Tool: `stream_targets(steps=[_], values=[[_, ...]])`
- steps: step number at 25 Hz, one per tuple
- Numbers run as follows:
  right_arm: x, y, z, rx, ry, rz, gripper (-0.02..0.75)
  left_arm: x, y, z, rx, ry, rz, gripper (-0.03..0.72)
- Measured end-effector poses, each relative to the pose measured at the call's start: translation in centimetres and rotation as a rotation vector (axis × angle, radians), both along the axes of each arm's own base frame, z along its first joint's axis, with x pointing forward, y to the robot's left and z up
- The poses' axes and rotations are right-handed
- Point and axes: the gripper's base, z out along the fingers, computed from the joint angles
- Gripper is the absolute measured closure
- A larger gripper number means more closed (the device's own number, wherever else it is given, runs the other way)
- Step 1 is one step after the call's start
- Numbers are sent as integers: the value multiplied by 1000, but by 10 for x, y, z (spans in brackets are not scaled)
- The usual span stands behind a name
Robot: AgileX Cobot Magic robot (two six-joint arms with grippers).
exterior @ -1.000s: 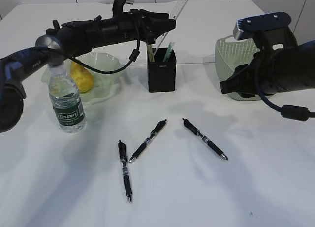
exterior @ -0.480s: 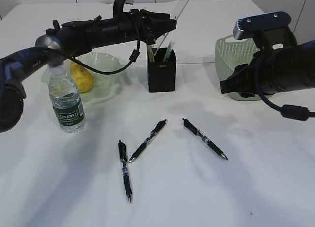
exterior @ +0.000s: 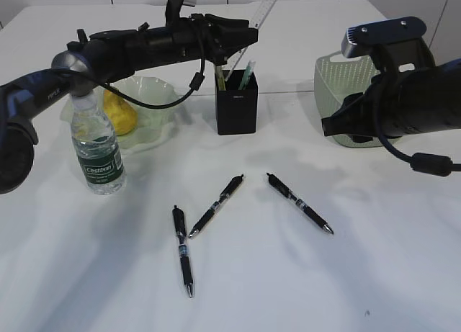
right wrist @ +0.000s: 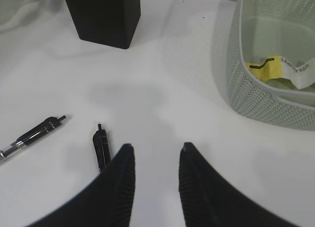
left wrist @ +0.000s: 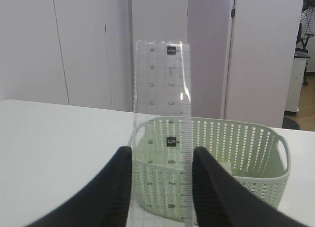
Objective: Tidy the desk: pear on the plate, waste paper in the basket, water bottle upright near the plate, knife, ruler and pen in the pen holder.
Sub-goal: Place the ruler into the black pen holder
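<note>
Holding the ruler [left wrist: 161,133] pinched in your left claw [left wrist: 162,187] above the pen holder [exterior: 237,101] — lower it in; right claw [right wrist: 153,187] spread, three pens [exterior: 217,205] wait at six o'clock.

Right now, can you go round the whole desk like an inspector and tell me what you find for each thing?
Surface: white table, bare at the front.
Job's things: pear on the plate; bottle upright beside the plate; paper in the basket; three pens lying loose on the table; pen holder already holding some items.
Clutter: nothing seen.
Grippers: left tool holds the ruler above the pen holder; right tool open and empty, above the table near a pen.
Cables: black cable on the right arm, another under the left arm.
Surroundings: white cupboard doors.
</note>
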Motion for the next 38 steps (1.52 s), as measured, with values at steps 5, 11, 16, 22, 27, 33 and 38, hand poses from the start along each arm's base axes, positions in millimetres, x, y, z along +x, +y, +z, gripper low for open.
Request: stream_targets(steps=[5, 11, 16, 22, 27, 33, 38], values=[[0, 0, 0, 2, -1, -1, 477, 0, 0, 0, 0, 0, 0, 423], [0, 0, 0, 2, -1, -1, 477, 0, 0, 0, 0, 0, 2, 422], [0, 0, 0, 2, -1, -1, 477, 0, 0, 0, 0, 0, 2, 420], [0, 0, 0, 2, -1, -1, 477, 1, 0, 0, 2, 1, 10, 407], [0, 0, 0, 4, -1, -2, 477, 2, 1, 0, 2, 3, 22, 389], [0, 0, 0, 4, -1, -2, 477, 2, 1, 0, 2, 3, 24, 381], [0, 0, 0, 4, -3, -2, 477, 2, 1, 0, -5, 5, 25, 381]])
